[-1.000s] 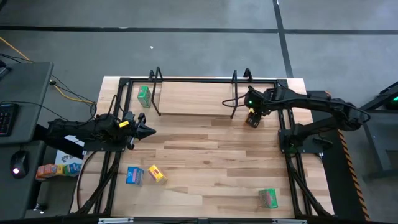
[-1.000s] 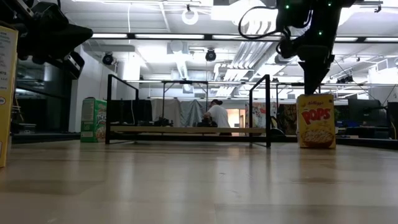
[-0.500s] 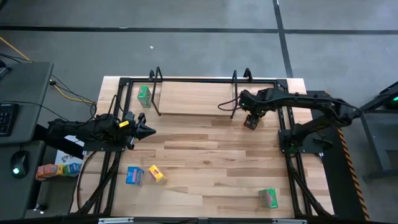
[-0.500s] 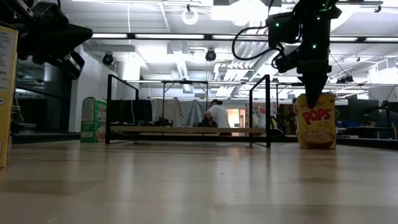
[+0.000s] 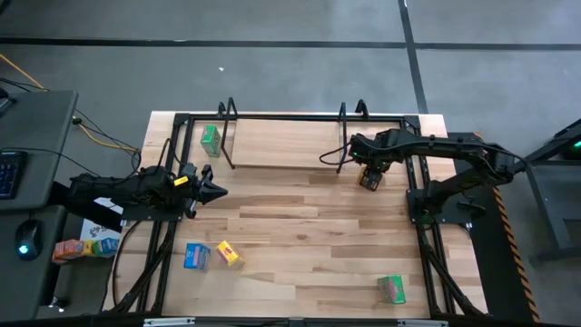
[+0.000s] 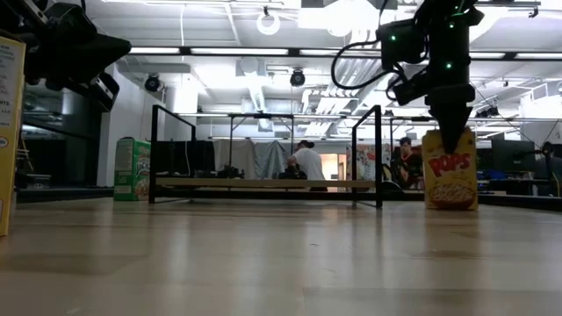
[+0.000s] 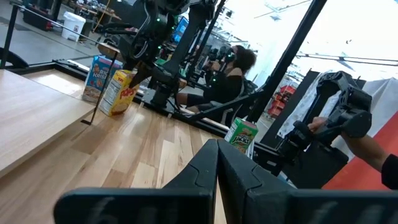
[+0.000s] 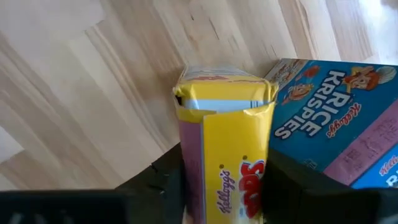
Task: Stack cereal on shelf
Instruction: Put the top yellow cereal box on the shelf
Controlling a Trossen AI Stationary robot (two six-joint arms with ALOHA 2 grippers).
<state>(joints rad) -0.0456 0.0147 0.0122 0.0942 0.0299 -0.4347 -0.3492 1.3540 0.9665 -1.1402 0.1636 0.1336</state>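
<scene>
The right pincer [image 5: 369, 174] is closed on an upright yellow cereal box [image 5: 368, 179] on the bench [image 5: 300, 227], just right of the shelf [image 5: 281, 145], beside a blue box [image 8: 336, 124]. The left pincer [image 5: 216, 191], fingers together and empty, waits at the left.

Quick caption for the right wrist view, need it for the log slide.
Right gripper closed on the upright yellow Corn Pops box, with a blue Rice Krispies box right beside it on the wooden table.

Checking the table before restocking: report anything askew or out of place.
Cereal is scattered: the green box stands upright near the front edge, and the blue and yellow boxes lie skewed at front left. The shelf holds none.
</scene>
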